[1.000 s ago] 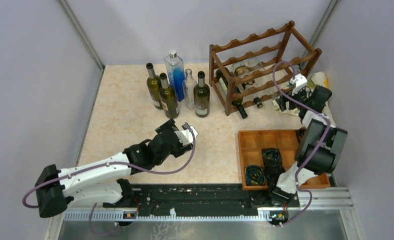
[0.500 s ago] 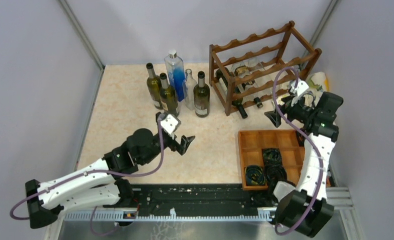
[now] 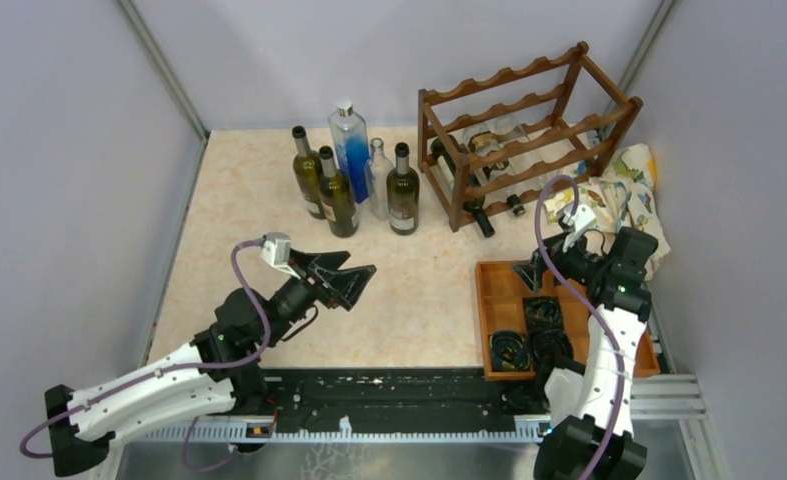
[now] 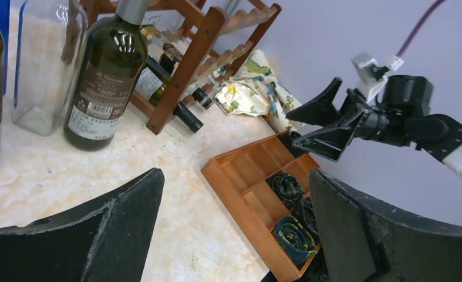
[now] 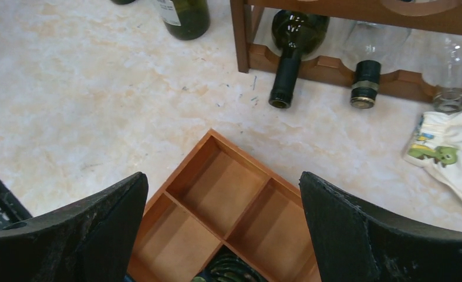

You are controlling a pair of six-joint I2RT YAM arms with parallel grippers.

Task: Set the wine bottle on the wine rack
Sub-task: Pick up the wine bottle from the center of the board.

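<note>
I can read no word for certain. In the upper left of my left wrist view, a dark green wine bottle [image 4: 108,64] carries a brown label [image 4: 102,88] with pale lettering too blurred to make out. A white barcode patch [image 4: 90,120] sits beneath it.

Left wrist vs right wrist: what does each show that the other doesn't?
Left wrist only: left hand, open; clear bottle; right hand from outside, open.
Right wrist only: a clear glass neck on the rack's bottom rail, as far as I can tell.
Both: rack, tray, cloth, green bottle, dark neck lying in the rack.
</note>
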